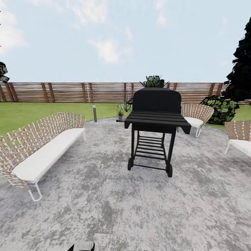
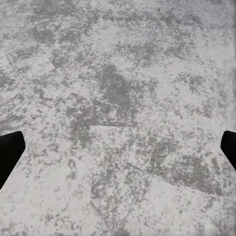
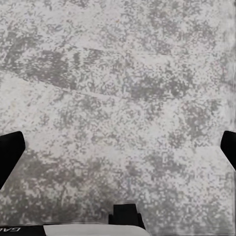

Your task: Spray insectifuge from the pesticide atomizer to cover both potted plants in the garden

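The grey mottled stone paving (image 1: 104,205) takes most of the head view, and it spreads from the near edge up to the green grass lawn (image 1: 24,116). Behind the lawn stands the brown wooden fence of horizontal slats (image 1: 69,92), under a pale blue sky with some clouds. This is the garden of the task.

In the middle of the paving stands a black barbecue grill on a wheeled frame (image 1: 155,122), with its lid closed. On the left there is a long woven wicker bench with a white cushion (image 1: 42,150). A woven wicker chair with a white seat (image 1: 195,116) is just behind the grill on the right, and a second wicker chair (image 1: 240,136) is cut by the right edge. A dark green bush (image 1: 221,108) grows near the fence on the right, under a tall dark tree (image 1: 242,66).

A short grey post lamp (image 1: 94,112) stands at the border of the lawn. Beside the grill's left side, at the far edge of the paving, some small spiky green plants (image 1: 122,108) are visible; they are too small to tell if they are the potted plants.

The left gripper (image 2: 118,150) hangs over the paving with its fingers spread wide and holds nothing. The right gripper (image 3: 118,150) is also wide apart and holds nothing.
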### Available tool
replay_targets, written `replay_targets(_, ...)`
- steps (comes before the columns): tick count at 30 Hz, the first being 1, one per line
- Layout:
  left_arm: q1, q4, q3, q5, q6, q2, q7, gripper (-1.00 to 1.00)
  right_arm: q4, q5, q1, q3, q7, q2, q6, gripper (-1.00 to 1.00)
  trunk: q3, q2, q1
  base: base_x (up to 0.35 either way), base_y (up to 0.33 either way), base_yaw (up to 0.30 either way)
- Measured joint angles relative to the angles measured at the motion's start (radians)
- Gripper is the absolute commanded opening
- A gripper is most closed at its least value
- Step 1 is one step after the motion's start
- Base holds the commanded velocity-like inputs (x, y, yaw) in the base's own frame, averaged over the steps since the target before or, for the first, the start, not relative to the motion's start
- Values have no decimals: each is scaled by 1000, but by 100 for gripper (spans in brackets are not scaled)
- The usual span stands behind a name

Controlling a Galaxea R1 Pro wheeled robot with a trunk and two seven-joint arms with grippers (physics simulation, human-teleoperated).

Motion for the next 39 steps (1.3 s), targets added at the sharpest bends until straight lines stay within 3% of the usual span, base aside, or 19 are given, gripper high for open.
replay_targets(19, 0, 0, 0, 1, 0, -1, 0, 100, 0, 0, 0, -1, -1, 0, -1, 100, 3, 0, 0, -295, 63, -52)
replay_targets(29, 0, 0, 1, 2, 0, 0, 0, 100, 0, 0, 0, -1, 0, 0, -2, 100, 4, 0, 0, -140, 208, -2)
replay_targets(39, 0, 0, 1, 2, 0, 0, 0, 100, 0, 0, 0, -1, 0, 0, 0, 100, 8, 0, 0, -125, 154, -208)
